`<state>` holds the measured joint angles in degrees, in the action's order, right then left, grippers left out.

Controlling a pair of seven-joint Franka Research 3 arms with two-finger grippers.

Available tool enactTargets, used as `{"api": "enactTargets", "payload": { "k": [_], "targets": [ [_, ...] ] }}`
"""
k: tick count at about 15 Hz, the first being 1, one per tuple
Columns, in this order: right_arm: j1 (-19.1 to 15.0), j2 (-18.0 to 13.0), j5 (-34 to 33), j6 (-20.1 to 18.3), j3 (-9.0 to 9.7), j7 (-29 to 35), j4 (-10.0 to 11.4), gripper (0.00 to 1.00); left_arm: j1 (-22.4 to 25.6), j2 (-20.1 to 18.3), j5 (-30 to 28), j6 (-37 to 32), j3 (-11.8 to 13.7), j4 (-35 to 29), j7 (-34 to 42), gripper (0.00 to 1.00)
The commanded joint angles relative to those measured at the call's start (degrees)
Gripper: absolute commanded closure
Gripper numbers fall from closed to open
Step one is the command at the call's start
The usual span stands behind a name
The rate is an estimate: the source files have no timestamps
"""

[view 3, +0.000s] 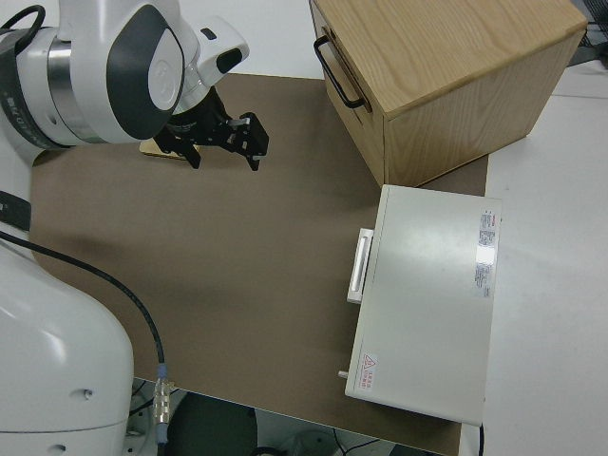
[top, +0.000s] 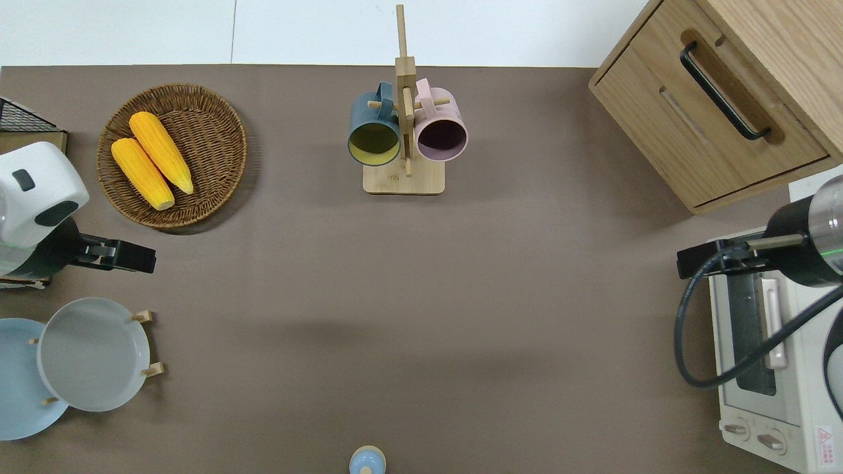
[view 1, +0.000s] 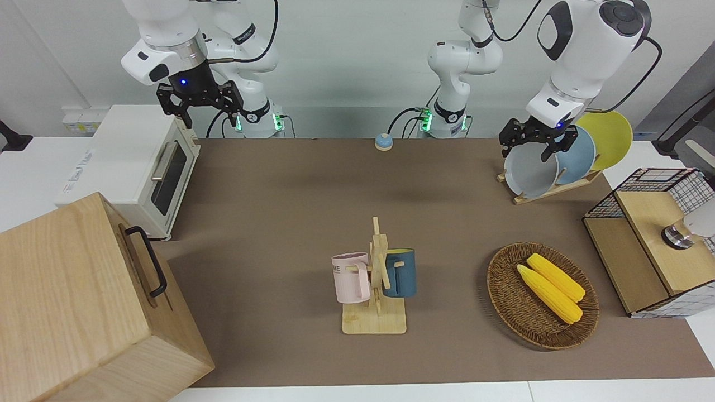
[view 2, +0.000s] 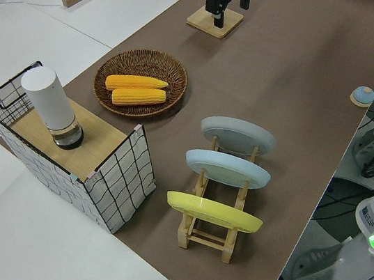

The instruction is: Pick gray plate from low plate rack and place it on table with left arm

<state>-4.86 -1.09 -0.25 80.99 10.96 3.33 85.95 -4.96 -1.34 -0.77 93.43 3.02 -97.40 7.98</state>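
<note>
Because the gray plate leans upright in the outermost slot of the low rack, its rim stands free toward the open counter, and in the front view the left claw hangs at that top rim with its fingers spread and nothing held. The blue plate and the yellow plate sit in the slots next to it. The right arm is parked, its claw released.

From overhead, the gray plate shows a pale round face with a shallow raised rim, propped by the rack's pegs; the left claw is over bare mat beside the corn basket.

From the left side, the gray plate tilts in the slot at the rack's end, closest to the basket.
</note>
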Motion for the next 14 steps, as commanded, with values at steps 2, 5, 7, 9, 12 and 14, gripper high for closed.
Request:
{"api": "enactTargets", "payload": {
  "k": [2, 5, 7, 9, 12, 14],
  "targets": [
    [-0.4, -0.1, 0.4, -0.8, 0.38, 0.0, -0.3, 0.013, -0.8, -0.2, 0.9, 0.8, -0.5, -1.1, -2.3, 0.0],
    [-0.4, -0.1, 0.4, -0.8, 0.38, -0.1, -0.3, 0.011, -0.9, -0.1, 1.0, 1.0, -0.6, -1.2, -2.3, 0.0],
    [-0.4, -0.1, 0.4, -0.8, 0.29, 0.0, -0.3, 0.011, -0.9, -0.2, 1.0, 1.0, -0.6, -1.2, -2.2, 0.0],
    [-0.4, -0.1, 0.4, -0.8, 0.38, 0.0, -0.3, 0.011, -0.9, -0.2, 1.0, 0.9, -0.6, -1.2, -2.0, 0.0],
    [-0.4, -0.1, 0.4, -0.8, 0.38, 0.0, -0.3, 0.013, -0.6, -0.4, 1.1, 1.0, -0.5, -1.2, -1.6, 0.0],
    [-0.4, -0.1, 0.4, -0.8, 0.38, 0.0, -0.3, 0.011, 0.1, -0.9, 2.4, 0.8, 0.3, -1.4, 0.8, 0.0]
  ]
}}
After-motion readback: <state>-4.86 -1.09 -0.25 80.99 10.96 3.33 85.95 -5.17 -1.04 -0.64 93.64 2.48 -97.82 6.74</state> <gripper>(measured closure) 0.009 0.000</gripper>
